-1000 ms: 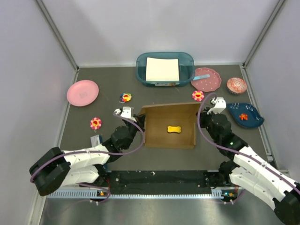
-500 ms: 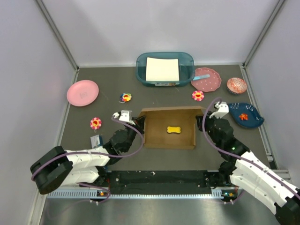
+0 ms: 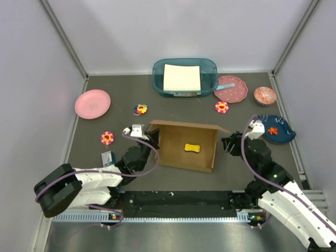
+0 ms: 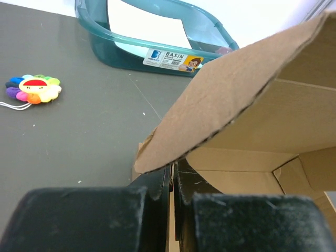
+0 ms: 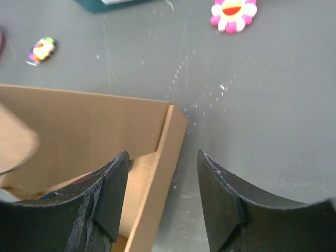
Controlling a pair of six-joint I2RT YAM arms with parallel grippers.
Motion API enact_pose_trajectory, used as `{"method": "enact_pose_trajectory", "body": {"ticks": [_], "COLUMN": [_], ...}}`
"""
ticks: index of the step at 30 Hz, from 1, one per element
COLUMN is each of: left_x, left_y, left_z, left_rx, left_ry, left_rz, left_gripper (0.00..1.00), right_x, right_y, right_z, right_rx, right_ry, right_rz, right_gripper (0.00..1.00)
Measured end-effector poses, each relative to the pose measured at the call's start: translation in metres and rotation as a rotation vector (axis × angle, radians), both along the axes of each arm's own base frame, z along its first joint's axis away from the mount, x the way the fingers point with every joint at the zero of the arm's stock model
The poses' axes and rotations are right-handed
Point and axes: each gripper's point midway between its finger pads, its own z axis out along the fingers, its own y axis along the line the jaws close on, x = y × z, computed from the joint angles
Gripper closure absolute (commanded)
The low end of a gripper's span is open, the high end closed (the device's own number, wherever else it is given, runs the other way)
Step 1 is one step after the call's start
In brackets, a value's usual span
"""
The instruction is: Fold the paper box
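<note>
Between the two claws at mid-bench (image 3: 121, 89): the paper box (image 3: 184, 149), brown cardboard, open side up, skewed and tilted, with a flap standing along its far edge. Pinched at its left wall by the left claw (image 4: 170, 181), fingers (image 4: 84, 220) closed to a thin slit on the cardboard edge, with a rounded flap hanging just above them. Spread wide and gripping nothing, the right claw (image 5: 163, 165), with the box's right-hand corner just ahead of the gap and its wall running close by one finger (image 5: 105, 210); touching or not, impossible to tell. Inside the box, ahead of the left claw, a small yellow bone-shaped piece (image 3: 192, 148). Beyond the left claw, across bare bench, a teal bin (image 4: 131, 50) with a white sheet inside, and off to the left a rainbow flower toy (image 4: 32, 88). Well ahead of the right claw, a pink flower toy (image 5: 233, 11).
</note>
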Motion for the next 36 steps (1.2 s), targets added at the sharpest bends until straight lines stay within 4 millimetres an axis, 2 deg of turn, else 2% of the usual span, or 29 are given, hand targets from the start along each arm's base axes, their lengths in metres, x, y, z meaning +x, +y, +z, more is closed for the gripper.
{"method": "enact_pose_trajectory", "body": {"ticks": [7, 14, 17, 20, 22, 26, 29, 33, 36], "left_x": [0.000, -0.002, -0.003, -0.004, -0.005, -0.008, -0.010, -0.017, -0.021], "left_y": [0.004, 0.005, 0.004, 0.003, 0.001, -0.001, 0.000, 0.006, 0.011], "left_z": [-0.002, -0.004, -0.004, -0.005, -0.005, -0.007, -0.015, -0.026, -0.035], "left_rx": [0.011, 0.017, 0.023, 0.029, 0.032, 0.043, 0.073, 0.095, 0.121], "left_ry": [-0.001, -0.008, -0.011, -0.014, -0.015, -0.012, 0.009, 0.040, 0.074], "left_rz": [0.021, 0.034, 0.034, 0.034, 0.030, 0.022, 0.015, 0.010, 0.009], "left_gripper": [1.00, 1.00, 1.00, 0.98, 0.95, 0.89, 0.87, 0.80, 0.74], "right_x": [-0.005, -0.005, -0.003, 0.007, 0.017, 0.034, 0.037, 0.024, 0.017], "right_y": [-0.018, -0.035, -0.029, -0.009, 0.010, 0.054, 0.079, 0.094, 0.099], "right_z": [0.060, 0.085, 0.114, 0.147, 0.158, 0.142, 0.104, 0.047, 0.024], "right_rx": [0.038, 0.055, 0.101, 0.151, 0.164, 0.155, 0.137, 0.114, 0.105], "right_ry": [-0.102, -0.134, -0.187, -0.236, -0.245, -0.189, -0.109, 0.013, 0.061], "right_rz": [-0.063, -0.157, -0.135, -0.068, -0.005, 0.154, 0.259, 0.360, 0.404], "right_gripper": [0.46, 0.45, 0.45, 0.45, 0.45, 0.45, 0.45, 0.45, 0.46]}}
